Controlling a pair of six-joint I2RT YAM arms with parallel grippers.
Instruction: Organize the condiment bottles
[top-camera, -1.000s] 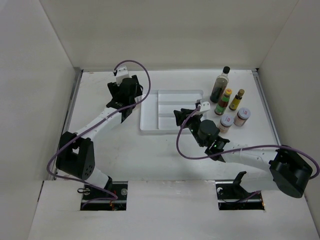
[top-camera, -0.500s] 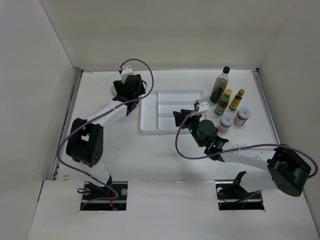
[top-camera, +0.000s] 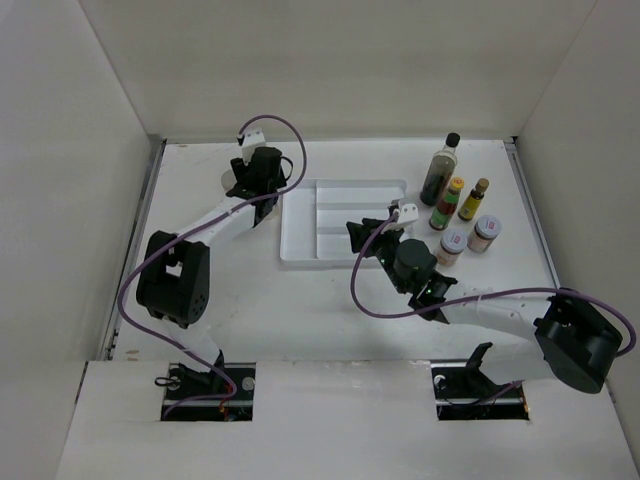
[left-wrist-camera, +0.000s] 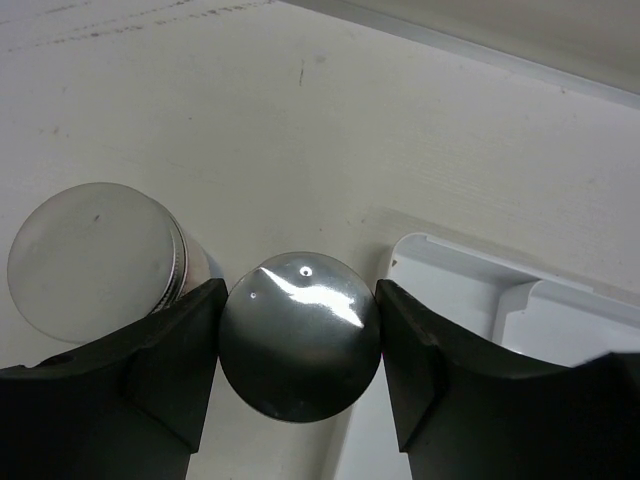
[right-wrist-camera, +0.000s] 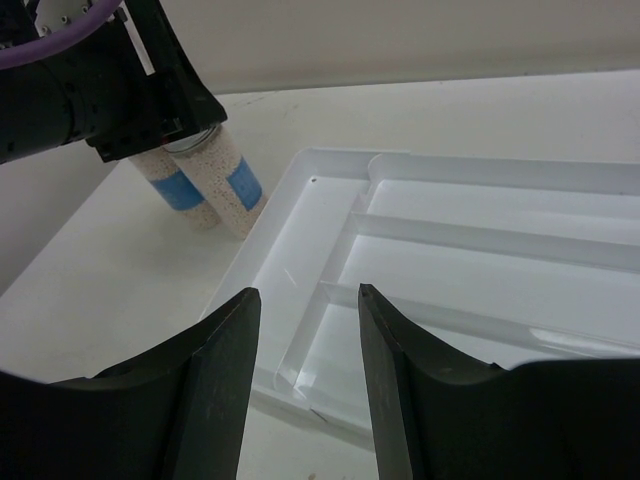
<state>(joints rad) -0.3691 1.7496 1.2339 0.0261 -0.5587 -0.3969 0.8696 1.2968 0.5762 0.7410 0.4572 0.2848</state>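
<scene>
In the left wrist view my left gripper (left-wrist-camera: 300, 292) is shut on a grey-lidded jar (left-wrist-camera: 300, 350), one finger on each side of its lid. A second grey-lidded jar (left-wrist-camera: 95, 255) stands touching it on the left. From above, the left gripper (top-camera: 250, 180) sits just left of the white tray (top-camera: 300, 242). My right gripper (right-wrist-camera: 306, 300) hovers open over the tray's right half, holding nothing. The other condiment bottles stand at the right: a tall dark bottle (top-camera: 440, 172), a yellow-capped bottle (top-camera: 448, 203), a small yellow-labelled bottle (top-camera: 474, 200) and two pinkish spice jars (top-camera: 452, 245) (top-camera: 485, 233).
The white divided tray (right-wrist-camera: 480, 240) has long compartments with nothing in them. White walls enclose the table on the left, back and right. The right arm's body (top-camera: 415, 265) lies in front of the group of bottles.
The left gripper has closed on the grey-lidded jar after shifting slightly toward the back. The right gripper has hardly moved.
</scene>
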